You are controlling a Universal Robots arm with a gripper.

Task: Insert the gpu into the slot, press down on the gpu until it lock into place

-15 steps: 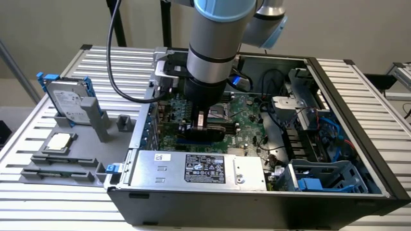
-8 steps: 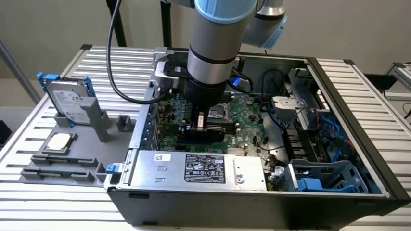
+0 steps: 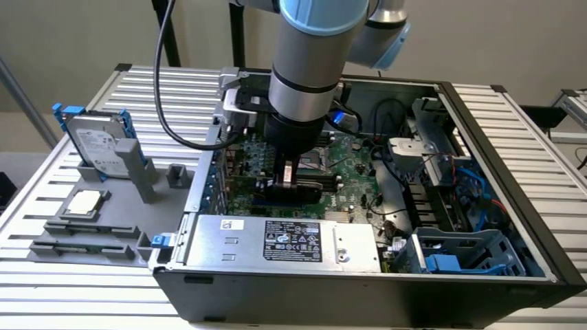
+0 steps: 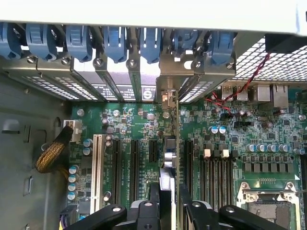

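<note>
The gpu (image 3: 295,191) is held upright on edge over the motherboard (image 3: 353,155) in the open case (image 3: 367,295), at the centre of the exterior view, just above the silver power supply (image 3: 284,240); it is clamped between the gripper's (image 4: 169,199) narrowed fingers (image 4: 154,201)

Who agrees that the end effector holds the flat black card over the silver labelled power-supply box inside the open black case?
Wrong place: in the exterior view the end effector holds the flat black card over the green motherboard inside the open black case.
</note>
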